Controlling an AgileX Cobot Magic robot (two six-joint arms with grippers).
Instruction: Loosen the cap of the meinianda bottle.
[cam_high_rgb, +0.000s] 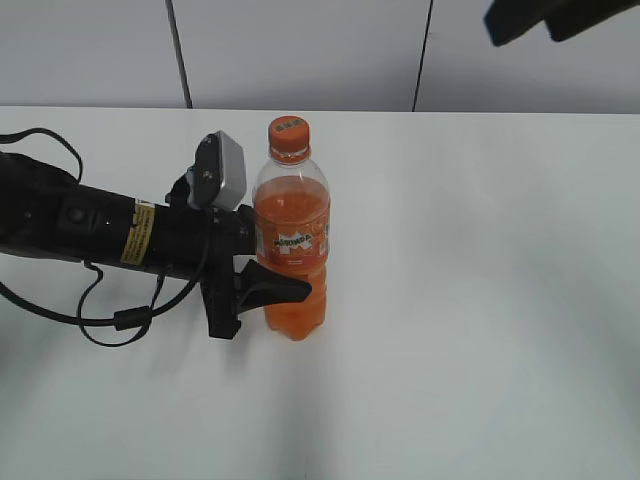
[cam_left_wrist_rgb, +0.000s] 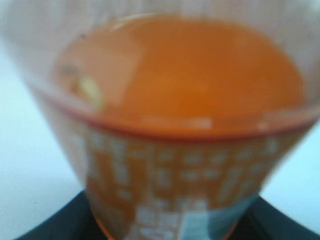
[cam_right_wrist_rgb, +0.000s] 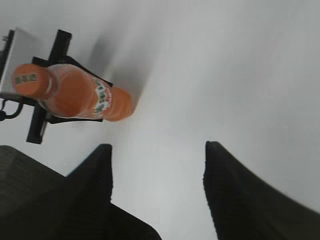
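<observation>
Because the cap (cam_high_rgb: 288, 131) needs a steady base for twisting, the left gripper (cam_high_rgb: 268, 278) is clamping the bottle (cam_high_rgb: 292, 240) upright on the table (cam_high_rgb: 480, 300), while the right gripper (cam_right_wrist_rgb: 157, 167) is hanging high above, jaws spread and empty.

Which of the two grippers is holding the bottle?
The left gripper: its black fingers close around the bottle. The right gripper is open, high above the table.

The meinianda bottle (cam_high_rgb: 292, 240) stands upright on the white worktop (cam_high_rgb: 480, 300). It is clear plastic, full of orange drink, with an orange label. The small orange cap (cam_high_rgb: 288, 135) sits on top of the bottle.
</observation>
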